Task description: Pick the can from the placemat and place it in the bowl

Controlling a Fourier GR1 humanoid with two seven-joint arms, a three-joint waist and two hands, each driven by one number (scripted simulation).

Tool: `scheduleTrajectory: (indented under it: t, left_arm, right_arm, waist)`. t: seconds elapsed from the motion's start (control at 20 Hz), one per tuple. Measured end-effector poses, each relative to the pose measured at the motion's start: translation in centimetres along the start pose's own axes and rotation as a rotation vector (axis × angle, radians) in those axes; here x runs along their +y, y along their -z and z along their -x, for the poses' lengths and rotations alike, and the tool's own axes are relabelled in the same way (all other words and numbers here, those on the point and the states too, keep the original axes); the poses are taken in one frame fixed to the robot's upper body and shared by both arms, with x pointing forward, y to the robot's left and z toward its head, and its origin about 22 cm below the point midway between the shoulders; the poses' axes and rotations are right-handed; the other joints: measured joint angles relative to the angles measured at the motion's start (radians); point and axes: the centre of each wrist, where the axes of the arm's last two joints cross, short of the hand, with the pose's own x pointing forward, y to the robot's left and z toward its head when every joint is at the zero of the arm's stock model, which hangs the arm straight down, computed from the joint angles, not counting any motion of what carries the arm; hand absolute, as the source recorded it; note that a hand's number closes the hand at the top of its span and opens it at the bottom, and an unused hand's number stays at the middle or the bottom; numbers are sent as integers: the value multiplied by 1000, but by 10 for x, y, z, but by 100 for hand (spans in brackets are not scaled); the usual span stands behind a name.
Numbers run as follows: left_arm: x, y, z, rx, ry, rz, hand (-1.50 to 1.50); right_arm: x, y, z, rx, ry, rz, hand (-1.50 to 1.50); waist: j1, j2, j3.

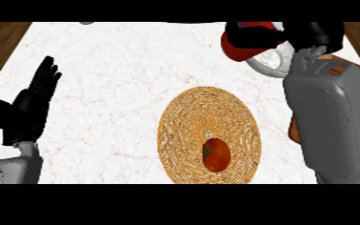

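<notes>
My right hand (318,34) is at the far right of the counter, fingers curled round a red can (246,42). The can is tilted, its dark end facing me, and it hangs over the pale rim of the bowl (271,66). My right forearm (327,119) hides most of the bowl; orange patches show beside the arm. The round woven placemat (209,119) lies at centre right. My left hand (32,102) rests open at the left edge, fingers up, far from the can.
A red tomato-like fruit (216,155) lies on the near part of the placemat. The white marble counter (119,76) has wooden strips at its far left and far right corners.
</notes>
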Motion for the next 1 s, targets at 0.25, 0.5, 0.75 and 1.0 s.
scheduleTrajectory:
  t: [0.25,0.5,0.75,1.0]
  left_arm:
    - [2,4,0,-2,-1,5,0]
    - [-1,9,2,-8,-7,15,0]
    - [-7,8,1,-15,-4,27,0]
    - [-13,10,-8,-27,-3,33,0]
  right_arm:
    - [4,30,40,25,56,-2,150]
    - [21,56,76,41,87,0,150]
    - [29,79,114,53,93,2,150]
    - [42,85,143,126,-5,-70,150]
  waist:
    - [7,4,0]
    - [14,7,0]
    - [27,12,1]
    - [37,17,0]
